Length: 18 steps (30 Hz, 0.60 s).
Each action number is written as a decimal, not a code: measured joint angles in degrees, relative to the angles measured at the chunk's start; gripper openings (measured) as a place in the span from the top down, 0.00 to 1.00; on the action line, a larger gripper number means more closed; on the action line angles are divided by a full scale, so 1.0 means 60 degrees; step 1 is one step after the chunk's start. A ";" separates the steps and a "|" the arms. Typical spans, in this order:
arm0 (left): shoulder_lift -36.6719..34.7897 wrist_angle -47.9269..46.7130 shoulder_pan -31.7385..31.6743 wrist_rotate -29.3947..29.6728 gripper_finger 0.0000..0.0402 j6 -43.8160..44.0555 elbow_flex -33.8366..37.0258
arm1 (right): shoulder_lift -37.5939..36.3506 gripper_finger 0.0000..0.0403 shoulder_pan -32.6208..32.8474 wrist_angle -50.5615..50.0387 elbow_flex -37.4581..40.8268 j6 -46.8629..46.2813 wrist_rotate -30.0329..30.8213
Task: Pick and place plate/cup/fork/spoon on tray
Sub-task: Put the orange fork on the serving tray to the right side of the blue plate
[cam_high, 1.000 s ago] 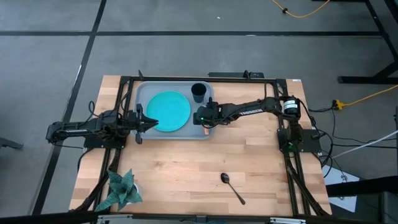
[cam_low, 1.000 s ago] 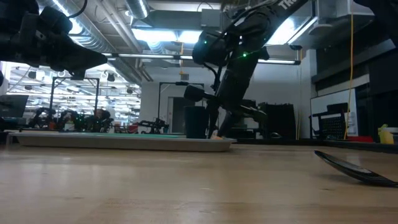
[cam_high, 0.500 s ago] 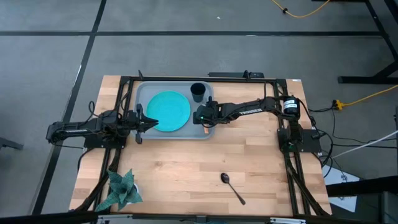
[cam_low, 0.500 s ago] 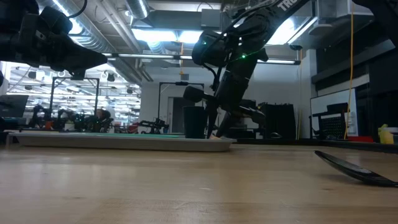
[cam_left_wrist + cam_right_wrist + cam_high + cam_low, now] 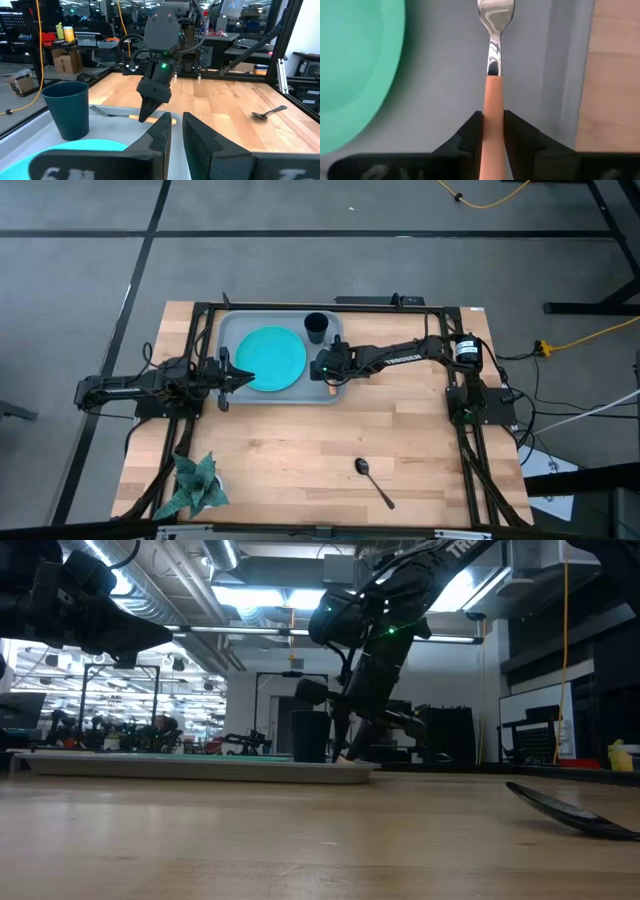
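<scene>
The slim fork with its orange-tan handle and silver tines (image 5: 493, 75) lies along the right edge of the large grey-blue rectangular tray (image 5: 228, 330), tines over the tray floor, beside the round flat turquoise plate (image 5: 271, 358). The right end effector (image 5: 492, 131) stands over it with its two dark fingers (image 5: 471, 131) pressed against either side of the handle, so the fork is in its hold. The step in hand appears to be setting the fork down on the tray. The next move calls for spreading the fingers, then lifting straight up so the handle is not dragged off the rim.

The small near-black cylindrical cup (image 5: 317, 328) stands upright at the tray's far right corner, just beyond the fork. The small dark spoon with an oval bowl (image 5: 373, 480) lies well apart on the wooden surface (image 5: 300, 450), near its front edge, and seems the last item to fetch.

The left end effector (image 5: 175, 137) waits at the tray's left edge, fingers slightly parted and holding nothing.
</scene>
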State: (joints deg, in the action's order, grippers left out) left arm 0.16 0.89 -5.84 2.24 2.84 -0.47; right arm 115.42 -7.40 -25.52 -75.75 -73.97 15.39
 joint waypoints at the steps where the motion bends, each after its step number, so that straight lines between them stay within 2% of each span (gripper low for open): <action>1: 0.0000 0.0000 0.0002 0.0000 0.90 -0.0001 -0.0001 | 0.0000 0.82 0.0000 0.0000 0.0000 -0.0210 -0.0002; 9: -0.0002 0.0000 0.0001 0.0000 0.90 -0.0001 0.0000 | 0.0000 0.82 0.0000 0.0077 0.0000 -0.0629 0.0008; 18: -0.0002 0.0000 0.0002 0.0000 0.90 -0.0001 0.0002 | 0.0000 0.82 0.0000 0.0222 0.0000 -0.1094 0.0497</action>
State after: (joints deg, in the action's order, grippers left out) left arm 0.15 0.89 -5.82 2.24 2.83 -0.45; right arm 115.42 -7.40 -24.18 -75.75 -80.54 18.37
